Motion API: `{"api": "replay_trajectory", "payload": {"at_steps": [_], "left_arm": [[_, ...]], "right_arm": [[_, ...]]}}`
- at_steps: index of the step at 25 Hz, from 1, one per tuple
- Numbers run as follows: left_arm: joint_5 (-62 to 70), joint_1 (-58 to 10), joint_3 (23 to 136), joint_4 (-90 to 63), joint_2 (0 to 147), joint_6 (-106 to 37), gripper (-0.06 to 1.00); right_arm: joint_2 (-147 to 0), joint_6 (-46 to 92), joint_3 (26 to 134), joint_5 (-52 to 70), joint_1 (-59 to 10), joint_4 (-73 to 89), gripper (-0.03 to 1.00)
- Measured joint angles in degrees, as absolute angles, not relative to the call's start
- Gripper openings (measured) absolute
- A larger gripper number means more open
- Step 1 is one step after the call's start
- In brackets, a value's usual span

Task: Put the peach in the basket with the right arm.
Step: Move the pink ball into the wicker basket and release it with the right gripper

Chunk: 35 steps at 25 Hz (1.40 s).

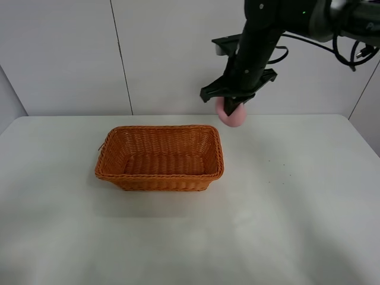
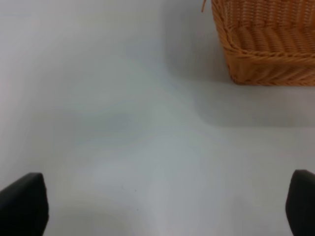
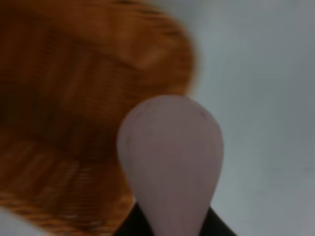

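Note:
The pink peach [image 1: 232, 115] hangs in the air, held by my right gripper [image 1: 233, 107], which is shut on it just beyond the far right corner of the basket [image 1: 160, 176]. In the right wrist view the peach [image 3: 171, 157] fills the middle, with the blurred wicker basket [image 3: 74, 98] below and beside it. The orange-brown basket holds nothing that I can see. My left gripper [image 2: 162, 206] shows only its two dark fingertips [image 2: 22, 204], wide apart over bare table, with a basket corner [image 2: 266, 44] ahead.
The white table [image 1: 285, 214] stretches around the basket. A pale wall with panel seams stands behind. The right arm [image 1: 261, 35] reaches in from the upper right with cables trailing.

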<state>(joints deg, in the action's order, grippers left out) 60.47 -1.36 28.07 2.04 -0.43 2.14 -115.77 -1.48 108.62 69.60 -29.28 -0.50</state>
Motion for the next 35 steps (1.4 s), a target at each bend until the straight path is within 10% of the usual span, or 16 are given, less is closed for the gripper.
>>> {"api": "replay_trajectory", "payload": {"at_steps": [18, 26, 35], "left_arm": [[60.5, -1.4, 28.1, 2.0, -0.4, 2.1, 0.99], [60.5, -1.4, 28.1, 2.0, -0.4, 2.1, 0.99], [60.5, -1.4, 28.1, 2.0, -0.4, 2.1, 0.99]], "right_arm": [[-132.1, -2.8, 108.7, 48.2, -39.2, 0.0, 0.01], [-133.4, -3.5, 108.7, 48.3, -39.0, 0.8, 0.6], [-132.1, -4.4, 115.8, 56.8, -37.1, 1.2, 0.69]]}}
